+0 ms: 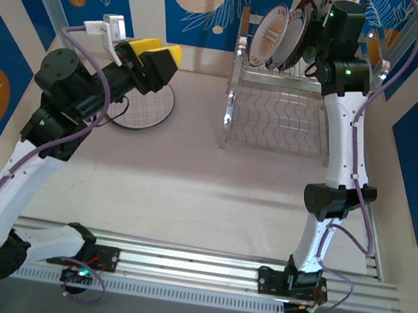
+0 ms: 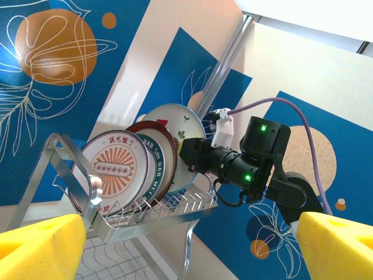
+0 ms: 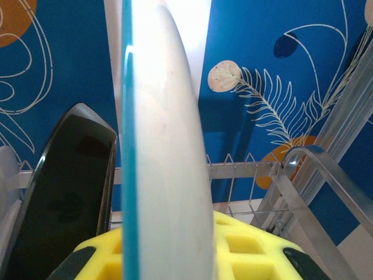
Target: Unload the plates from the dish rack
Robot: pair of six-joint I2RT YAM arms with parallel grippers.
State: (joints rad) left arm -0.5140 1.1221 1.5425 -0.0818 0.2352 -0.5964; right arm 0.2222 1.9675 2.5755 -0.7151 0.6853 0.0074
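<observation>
If the pull goes crooked, the shiny chrome wire dish rack, standing on the pale table, is the biggest thing at risk: a rim caught in its upper slots could drag or rock the light frame. Next come the round plates standing upright in that upper tier. The one being taken, a white plate with a teal rim, stands at the right end of the row in the rack with a glossy dark plate close beside it, so a tilted lift could scrape that neighbour or knock it towards the orange sunburst plate at the left end. Smallest, and likeliest in my judgement, is the grip. The right claw is closed on only the edge of that white plate, and a smooth glazed rim pinched so narrowly could pivot or slip out. The left claw hangs wide open and empty, left of the rack, above a round plaid-grid plate lying flat on the table. Counted: one table, one rack, two arms, five plates that I can make out (four in the rack, one left of it), two claws.
</observation>
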